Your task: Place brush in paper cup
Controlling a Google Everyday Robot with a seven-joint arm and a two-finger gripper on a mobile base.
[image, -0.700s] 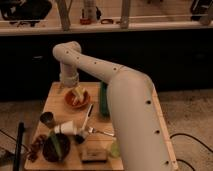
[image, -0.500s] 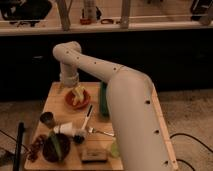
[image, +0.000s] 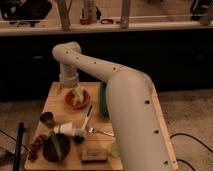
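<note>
The brush (image: 87, 116) is a slim pale stick with a dark section, lying on the wooden table (image: 55, 95) near its middle, to the right of the paper cup. The white paper cup (image: 64, 129) seems to lie on its side, in front of the grey metal cup (image: 47, 118). My gripper (image: 75, 91) hangs from the wrist over the red bowl (image: 78, 98) at the back of the table, apart from the brush and behind it.
A silver fork (image: 101, 132) lies right of the paper cup. A long green object (image: 103, 100) lies by the arm. A dark bowl (image: 55, 147), red bits (image: 36, 145) and a wooden block (image: 94, 153) sit at the front. My arm covers the table's right side.
</note>
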